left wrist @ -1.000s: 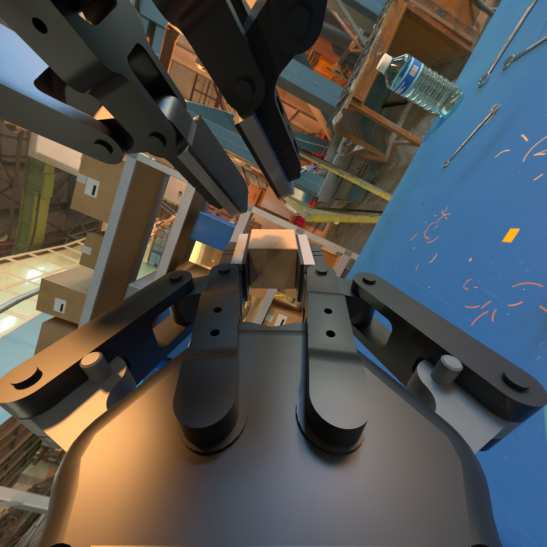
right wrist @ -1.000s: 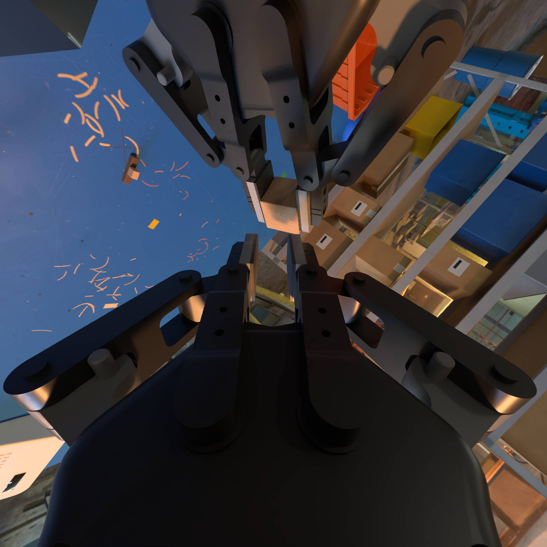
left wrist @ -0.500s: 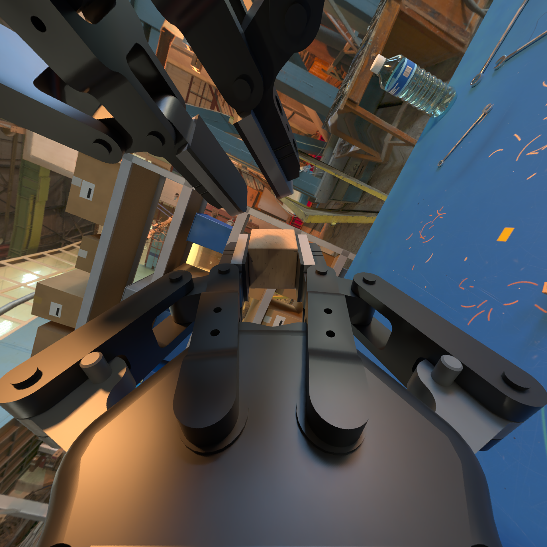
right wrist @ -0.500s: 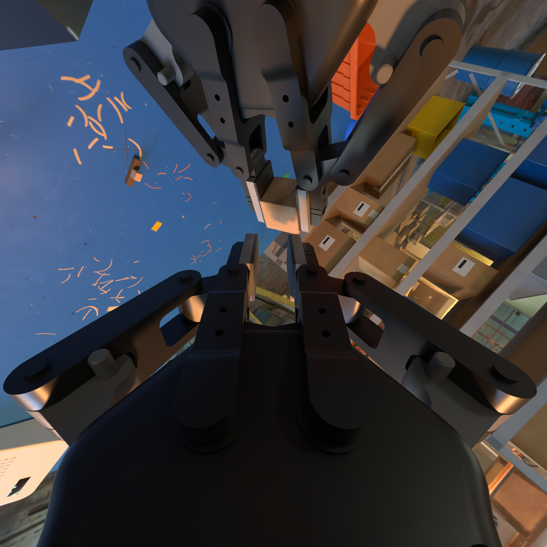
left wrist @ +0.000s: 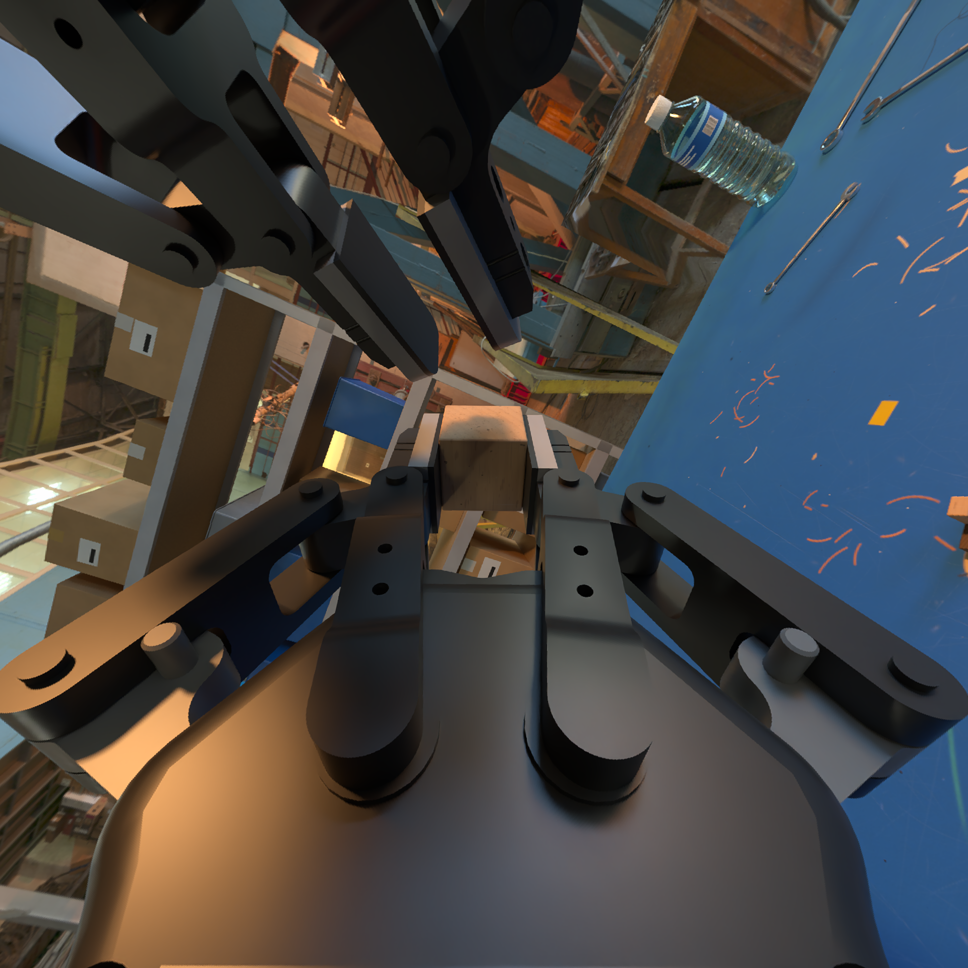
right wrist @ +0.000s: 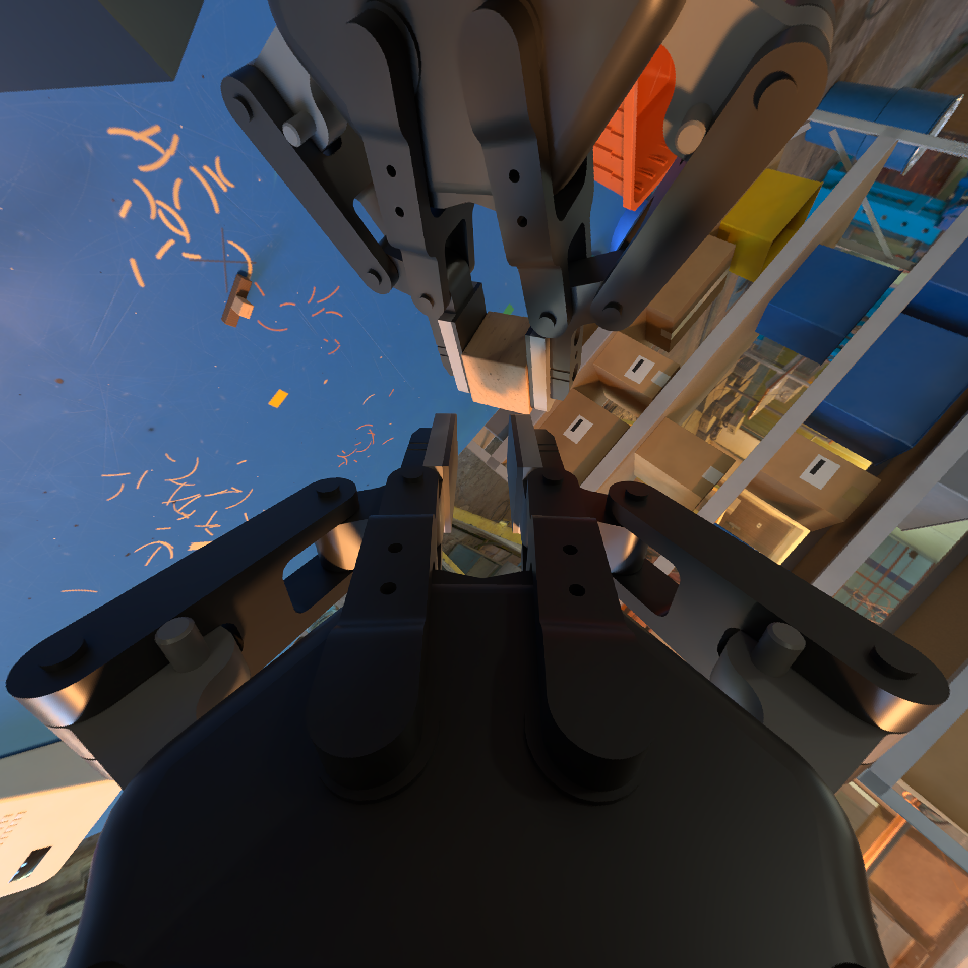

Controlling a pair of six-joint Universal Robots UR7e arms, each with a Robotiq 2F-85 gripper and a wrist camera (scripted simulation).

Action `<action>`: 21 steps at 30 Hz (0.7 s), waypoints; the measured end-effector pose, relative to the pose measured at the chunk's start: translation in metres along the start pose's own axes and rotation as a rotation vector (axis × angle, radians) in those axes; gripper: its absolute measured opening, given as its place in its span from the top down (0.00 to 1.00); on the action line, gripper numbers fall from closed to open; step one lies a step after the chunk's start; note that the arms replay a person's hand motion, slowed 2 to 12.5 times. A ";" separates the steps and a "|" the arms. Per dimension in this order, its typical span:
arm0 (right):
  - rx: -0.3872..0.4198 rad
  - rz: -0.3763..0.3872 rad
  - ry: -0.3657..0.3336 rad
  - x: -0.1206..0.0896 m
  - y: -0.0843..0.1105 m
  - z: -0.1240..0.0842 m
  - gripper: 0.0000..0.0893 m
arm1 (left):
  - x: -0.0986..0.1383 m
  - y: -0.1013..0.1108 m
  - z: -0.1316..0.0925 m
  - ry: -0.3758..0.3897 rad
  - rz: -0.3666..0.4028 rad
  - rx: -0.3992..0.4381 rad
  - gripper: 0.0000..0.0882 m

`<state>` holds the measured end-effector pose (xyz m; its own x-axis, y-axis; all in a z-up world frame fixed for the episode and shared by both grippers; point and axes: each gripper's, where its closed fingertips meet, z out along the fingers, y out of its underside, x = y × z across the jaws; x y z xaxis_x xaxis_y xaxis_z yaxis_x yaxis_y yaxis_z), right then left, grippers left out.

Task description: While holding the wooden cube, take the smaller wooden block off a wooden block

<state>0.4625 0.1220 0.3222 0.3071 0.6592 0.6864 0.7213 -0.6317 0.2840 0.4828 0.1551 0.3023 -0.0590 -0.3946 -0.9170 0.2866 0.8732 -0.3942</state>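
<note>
My left gripper [left wrist: 482, 427] is shut on the wooden cube [left wrist: 482, 466], held in the air off the blue table [left wrist: 817, 576]. My right gripper [right wrist: 482, 435] faces it tip to tip, just short of the cube [right wrist: 495, 374], jaws a narrow gap apart with nothing between them. It shows from above in the left wrist view [left wrist: 466, 356]. A small wooden block [right wrist: 245, 308] sits on a larger wooden block [right wrist: 232, 306] on the table, far from both grippers. The stack peeks in at the right edge of the left wrist view [left wrist: 961, 516].
A water bottle [left wrist: 723, 146] and several thin wrenches [left wrist: 812, 235] lie on the table. An orange plastic object [right wrist: 636, 131] sits behind the left gripper. Metal shelving with cardboard boxes [right wrist: 817, 471] and blue bins stands past the table edge.
Both wrist views have drifted slightly. The block stack has come into the right edge of the left wrist view. The left grip on the cube and the right jaw gap are unchanged.
</note>
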 end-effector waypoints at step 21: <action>0.011 0.025 -0.014 -0.008 0.004 -0.002 0.81 | 0.005 -0.005 0.003 0.014 0.000 0.016 0.72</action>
<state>0.4616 0.1139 0.3194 0.3341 0.6488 0.6837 0.7200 -0.6438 0.2591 0.4834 0.1475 0.2996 -0.0724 -0.3903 -0.9178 0.3015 0.8686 -0.3932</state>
